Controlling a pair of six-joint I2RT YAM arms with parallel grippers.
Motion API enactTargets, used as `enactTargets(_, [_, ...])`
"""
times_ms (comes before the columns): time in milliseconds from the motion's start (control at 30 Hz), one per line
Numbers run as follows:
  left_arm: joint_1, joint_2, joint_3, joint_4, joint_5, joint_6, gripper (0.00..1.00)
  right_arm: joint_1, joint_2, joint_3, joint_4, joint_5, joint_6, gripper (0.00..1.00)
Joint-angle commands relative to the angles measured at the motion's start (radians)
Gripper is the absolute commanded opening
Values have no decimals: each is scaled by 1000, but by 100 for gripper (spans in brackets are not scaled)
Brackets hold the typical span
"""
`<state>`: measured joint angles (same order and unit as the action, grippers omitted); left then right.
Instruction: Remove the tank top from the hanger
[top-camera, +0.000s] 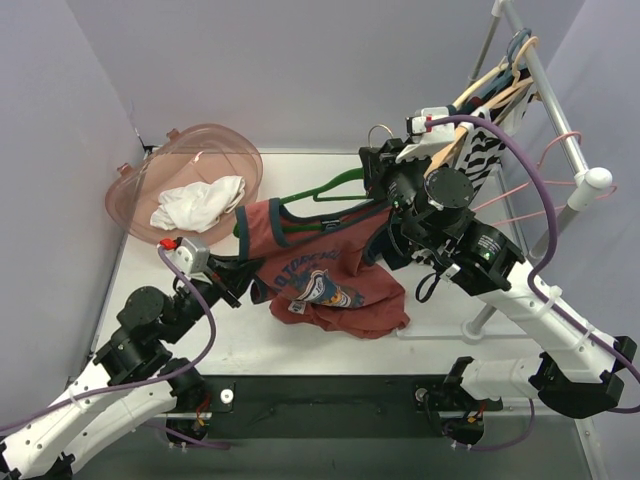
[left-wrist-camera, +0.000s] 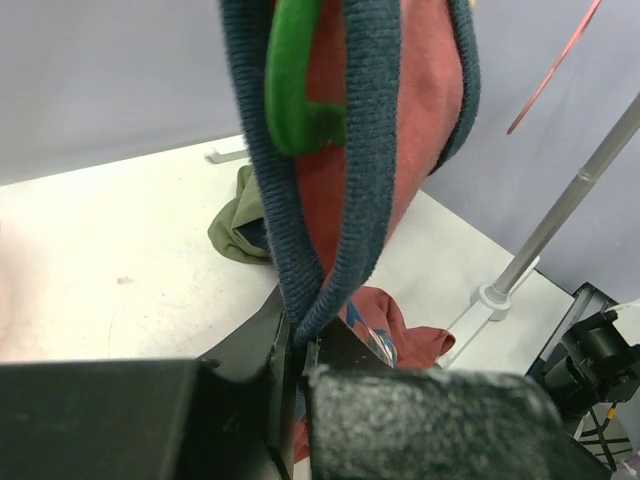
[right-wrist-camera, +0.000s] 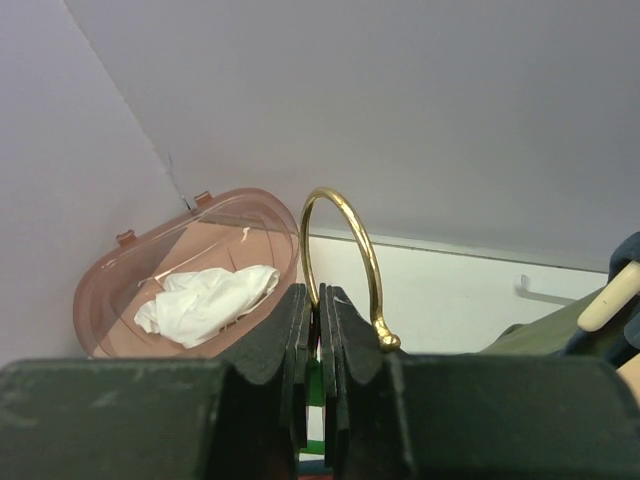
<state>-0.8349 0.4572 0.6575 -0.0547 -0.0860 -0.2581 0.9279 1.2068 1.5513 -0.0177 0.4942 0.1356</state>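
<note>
You are at the step where one side comes off. Your left gripper (left-wrist-camera: 298, 345) is squeezed shut on the blue strap (left-wrist-camera: 362, 150) of the red tank top (top-camera: 330, 280). Your right gripper (right-wrist-camera: 318, 312) is squeezed shut too. It pinches the bottom of the gold hook (right-wrist-camera: 345, 225) and holds the green hanger (top-camera: 330, 190) up in the air.

The top part of the tank top hangs on the hanger. The bottom part lies in a heap on the table (top-camera: 300, 345), between your two arms. The strap loops around the green end of the hanger, just above your left fingers.

I think your next move is to pull the strap out past that green end. Hold the hanger steady with your right gripper and pull gently, because the strap may catch on the tip.
</note>
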Motion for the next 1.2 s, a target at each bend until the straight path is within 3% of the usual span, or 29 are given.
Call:
enactTargets(0, [2,-72,63,-68,-110,-39,0,-24,-41,6,76,53,-22,0])
enactTargets(300, [2,-140,96,-243,-389,-135,0,-26,-59,24,74,44,25,0])
enactTargets(533, [3,-137,143,-280,-364,-158,0,-26,-53,39,64,32,35,0])
enactTargets(767, [3,-95,237,-247,-167,-154,0,-26,-27,0,29,-54,33,0])
enactTargets(1167, [2,-112,275,-353,-426,-185,0,-35,-1,26,-74,24,-7,0])
